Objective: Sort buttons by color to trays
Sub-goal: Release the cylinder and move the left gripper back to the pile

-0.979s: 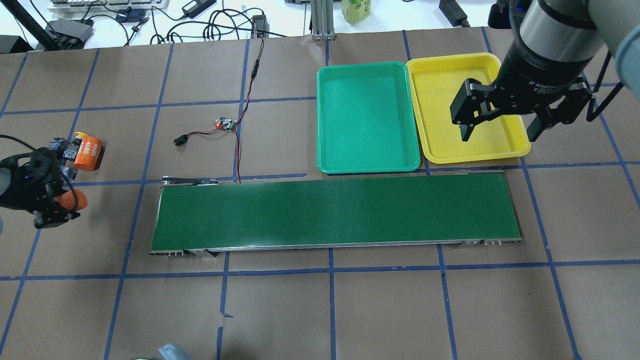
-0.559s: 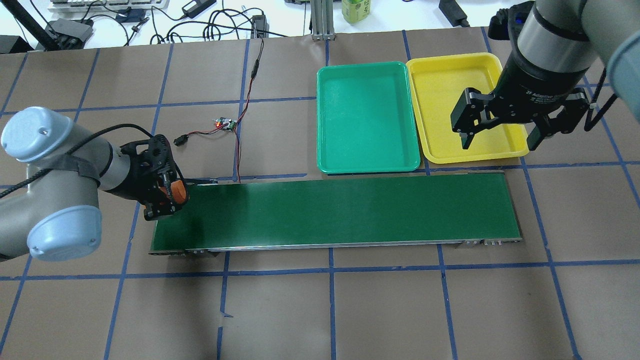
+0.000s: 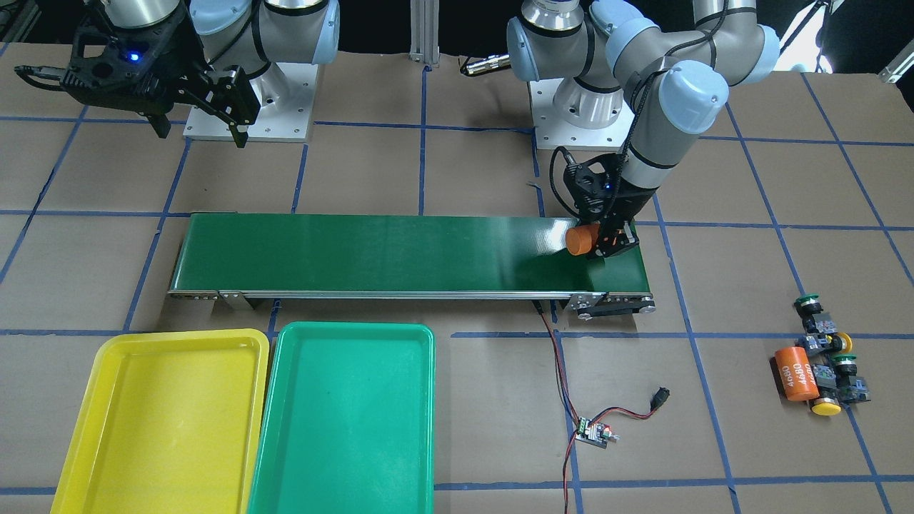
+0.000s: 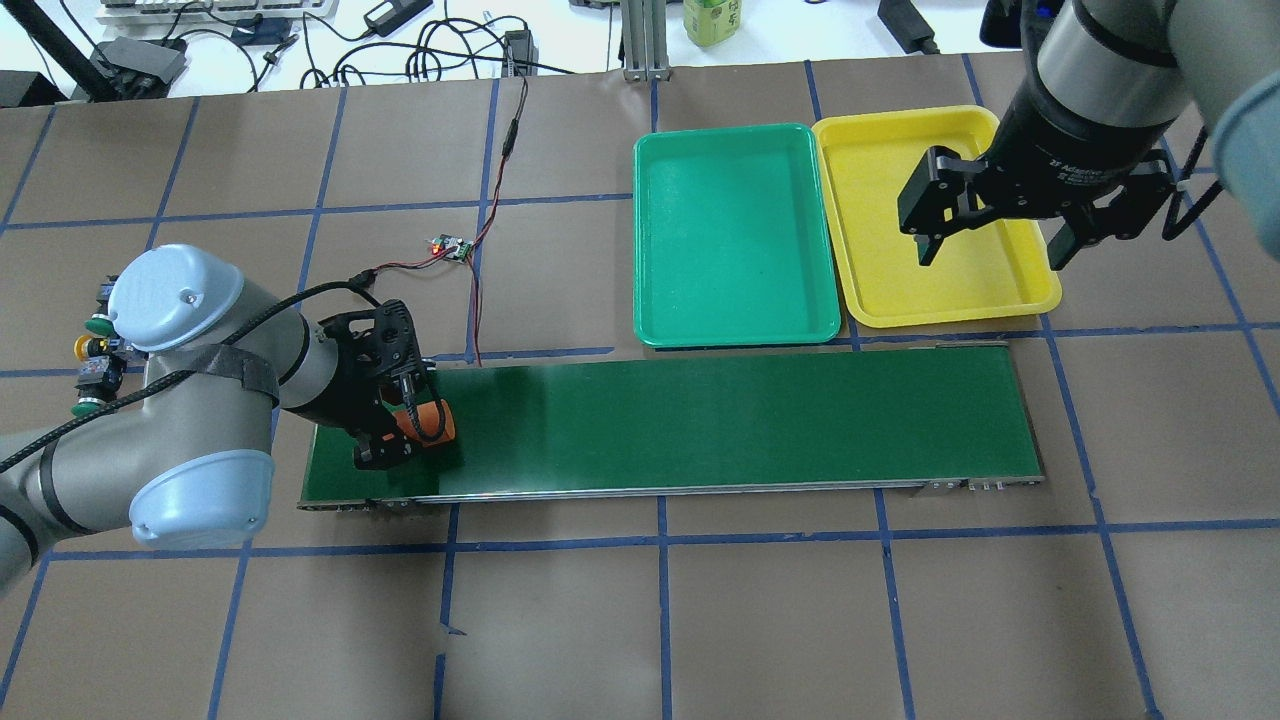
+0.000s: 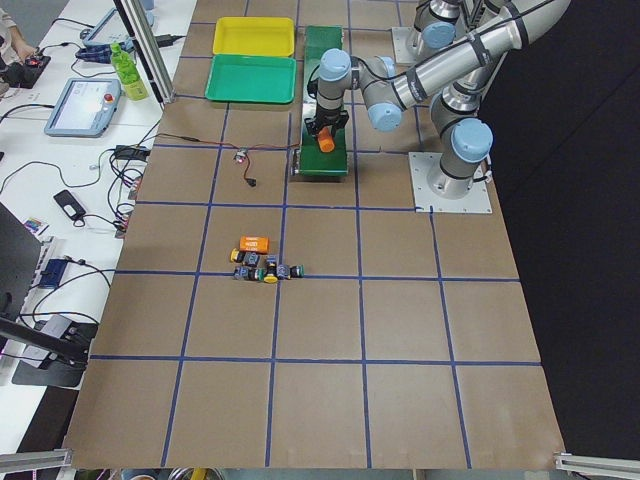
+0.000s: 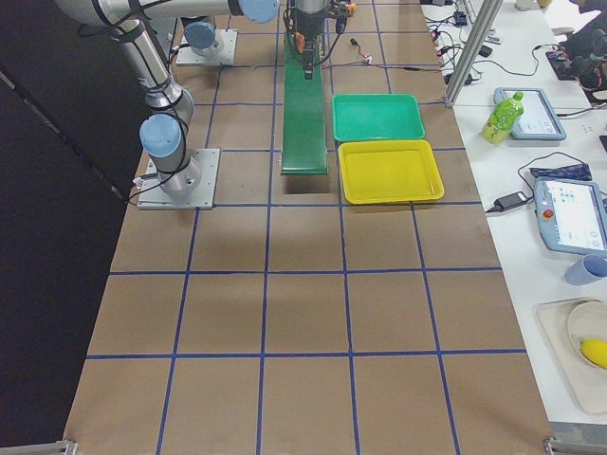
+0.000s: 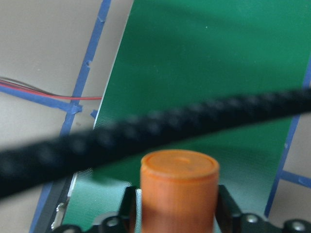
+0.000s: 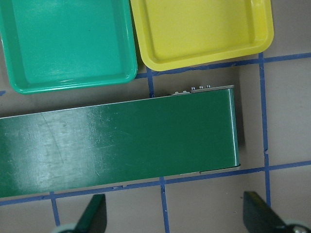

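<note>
The buttons (image 3: 828,357) lie in a cluster at the table's left end, two green-capped and two yellow-capped; the left arm partly hides them in the overhead view (image 4: 92,350). My left gripper (image 4: 412,432) is opening around an orange cylinder (image 4: 434,420) just over the left end of the dark-green conveyor belt (image 4: 700,420); the cylinder also shows in the left wrist view (image 7: 180,189). My right gripper (image 4: 990,235) is open and empty above the belt's right end. The green tray (image 4: 735,235) lies beside the yellow one. Both trays are empty.
A second orange cylinder (image 3: 796,373) marked 4680 lies against the buttons. A small circuit board (image 4: 452,246) with red and black wires lies beyond the belt's left end. The trays sit just past the belt's right half.
My left arm has swung from the table's far left to the belt's left end, carrying the orange cylinder. The right gripper has stayed open over the belt's right end, barely shifting.
</note>
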